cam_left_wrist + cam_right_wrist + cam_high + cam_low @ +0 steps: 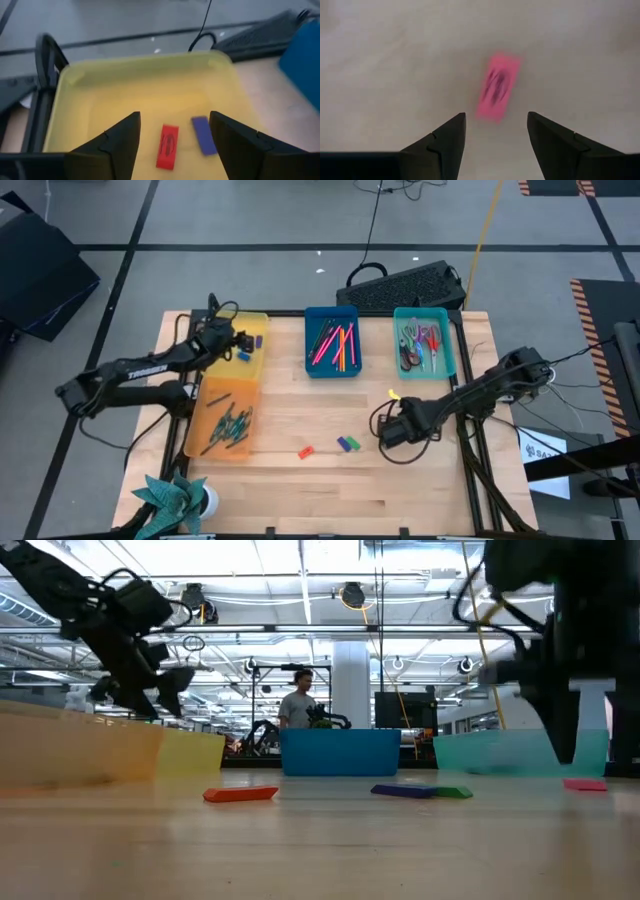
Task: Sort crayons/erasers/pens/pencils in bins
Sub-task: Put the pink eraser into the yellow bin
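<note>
My left gripper (240, 343) (175, 137) hovers open over the yellow bin (258, 320), where a red eraser (168, 146) and a blue eraser (202, 135) lie flat on the bottom. My right gripper (383, 430) (496, 131) is open above the table, fingers pointing down, just short of a pink eraser (497, 89) lying flat on the wood. A red eraser (306, 451) and a purple eraser (344, 443) beside a green eraser (353, 446) lie loose near the table's middle.
The orange bin (204, 442) holds several dark sticks, the blue bin (312, 365) pink and orange sticks, the teal bin (450, 340) scissors. A black case (410, 284) lies beyond the far edge. A small yellow piece (393, 394) is on my right arm. A teal plant (180, 498) stands near left.
</note>
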`<state>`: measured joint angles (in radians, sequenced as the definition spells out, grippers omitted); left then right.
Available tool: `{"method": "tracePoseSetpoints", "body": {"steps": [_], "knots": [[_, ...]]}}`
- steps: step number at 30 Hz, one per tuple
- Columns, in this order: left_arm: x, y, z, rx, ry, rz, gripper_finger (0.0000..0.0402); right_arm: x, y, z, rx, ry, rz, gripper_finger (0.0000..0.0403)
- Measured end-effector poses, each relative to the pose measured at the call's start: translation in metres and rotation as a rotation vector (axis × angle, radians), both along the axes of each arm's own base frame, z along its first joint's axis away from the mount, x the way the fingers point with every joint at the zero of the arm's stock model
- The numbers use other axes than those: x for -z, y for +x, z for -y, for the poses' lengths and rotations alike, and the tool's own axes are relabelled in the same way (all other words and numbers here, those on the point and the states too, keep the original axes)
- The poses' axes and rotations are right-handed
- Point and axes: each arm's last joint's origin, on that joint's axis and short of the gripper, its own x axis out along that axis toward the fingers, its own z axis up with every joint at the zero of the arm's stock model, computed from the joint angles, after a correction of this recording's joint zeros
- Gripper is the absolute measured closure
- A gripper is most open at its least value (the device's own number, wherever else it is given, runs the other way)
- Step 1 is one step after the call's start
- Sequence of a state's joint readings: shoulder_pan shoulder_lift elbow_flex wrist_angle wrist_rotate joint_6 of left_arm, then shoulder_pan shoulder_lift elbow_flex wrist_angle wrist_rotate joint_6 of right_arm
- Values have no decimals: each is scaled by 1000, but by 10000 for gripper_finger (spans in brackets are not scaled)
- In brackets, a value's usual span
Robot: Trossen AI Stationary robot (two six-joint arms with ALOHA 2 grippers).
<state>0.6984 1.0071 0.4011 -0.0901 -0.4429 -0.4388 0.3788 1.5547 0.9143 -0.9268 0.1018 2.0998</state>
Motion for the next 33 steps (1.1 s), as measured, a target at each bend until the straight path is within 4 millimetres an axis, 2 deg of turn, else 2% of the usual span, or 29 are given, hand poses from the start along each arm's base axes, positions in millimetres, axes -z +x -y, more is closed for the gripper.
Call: {"method": "tracePoseSetpoints", "body": {"steps": [3, 7, 11, 16, 26, 31, 33], "knots": [[-11, -4, 5, 13, 42, 39, 160, 16, -9, 11, 75, -23, -25, 197], [-24, -8, 13, 46, 84, 102, 160, 29, -10, 21, 112, -8, 26, 197], [-33, -10, 21, 81, 116, 156, 160, 31, -7, 24, 134, 10, 22, 210], [-40, -8, 30, 134, 140, 197, 160, 30, -9, 26, 147, -30, 5, 246], [-42, 6, 45, 220, 65, 344, 160, 31, -10, 27, -101, -38, -49, 326], [-52, 18, 58, 447, -20, 540, 160, 25, -7, 24, -254, -46, -47, 336], [-57, 24, 65, 559, -73, 636, 160, 19, 0, 22, -346, -119, -17, 332]]}}
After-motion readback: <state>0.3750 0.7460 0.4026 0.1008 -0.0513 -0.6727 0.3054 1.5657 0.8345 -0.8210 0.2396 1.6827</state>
